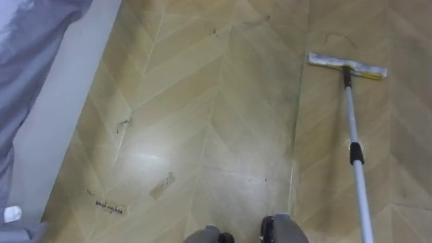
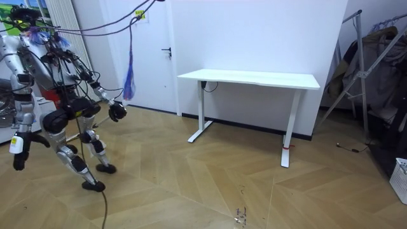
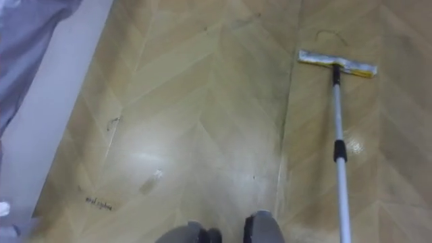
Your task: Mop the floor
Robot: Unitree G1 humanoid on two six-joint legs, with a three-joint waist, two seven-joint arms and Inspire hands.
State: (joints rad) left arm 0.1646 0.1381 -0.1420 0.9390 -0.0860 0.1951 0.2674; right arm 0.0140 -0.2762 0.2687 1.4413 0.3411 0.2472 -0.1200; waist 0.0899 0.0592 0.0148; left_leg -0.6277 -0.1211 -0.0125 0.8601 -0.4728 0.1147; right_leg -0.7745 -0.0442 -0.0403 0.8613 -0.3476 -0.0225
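- Left eye view evidence placed the mop (image 1: 354,135) on the wooden floor (image 1: 202,101) at the robot's 1 o'clock. Its flat mop head (image 1: 347,66) was farthest out and lay crosswise, roughly along the 9-to-3 line.
- The pole (image 1: 350,108) was seen running nearly along the 12-to-6 line. It leaned a little, so that its near end left the frame at about 5 o'clock. A black collar (image 1: 356,153) was noted partway down it.
- In the room view, the right hand (image 2: 116,111) was made out reaching forward on the room view's right of the body. The left hand (image 2: 18,158) hung low on the room view's left. The sides were judged from the body, which appeared to be turned away from that camera.
- What either hand held, and how far either was closed, could not be told. Any hold on the pole was hidden.
- The right arm was judged the nearer one, since the pole came in on that side. The mop was therefore taken to be worked from the right.
- A dark scribble (image 1: 123,125) was seen at 10 o'clock, a pale smear (image 1: 162,185) nearer in, and a second scribble (image 1: 110,207) towards 9 o'clock. All 3 lay well apart from the mop head.
- The coming stroke was judged to depend on that offset. The mop head would have to be carried from 1 o'clock across towards 9 or 10 o'clock, not only pushed along the pole's own axis.
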